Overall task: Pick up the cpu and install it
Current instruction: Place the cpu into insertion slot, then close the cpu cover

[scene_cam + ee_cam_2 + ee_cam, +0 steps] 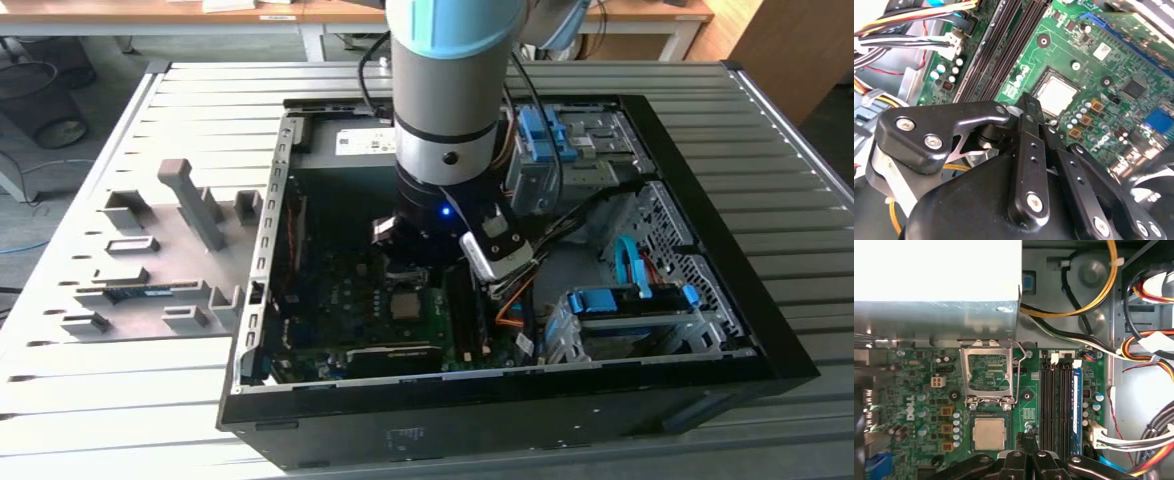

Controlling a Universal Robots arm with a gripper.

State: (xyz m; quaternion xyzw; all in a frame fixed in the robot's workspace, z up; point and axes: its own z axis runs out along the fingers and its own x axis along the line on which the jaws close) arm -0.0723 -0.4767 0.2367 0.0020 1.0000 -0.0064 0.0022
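Exterior view: the arm [447, 120] reaches straight down into the open computer case [747, 330] lying on the slatted table [200, 420], and a grey parts fixture [147, 260] sits to the exterior view's left. The gripper [404, 275] hangs low over the motherboard [334, 300]. The cpu [402, 306] lies flat on the board just below it, silver face up.

First wrist view: the cpu [988, 434] is seated in its socket, with the hinged metal frame [988, 374] swung open just beside it. The gripper [1027, 441] shows its fingertips pressed together, pinching nothing, close to the chip's edge but apart from it. A blue memory stick [1077, 400] stands in its slot.

Second wrist view: the black fingers [1026, 150] meet at the tip of the gripper [1027, 102], empty, and the cpu [1055, 95] lies just beyond them
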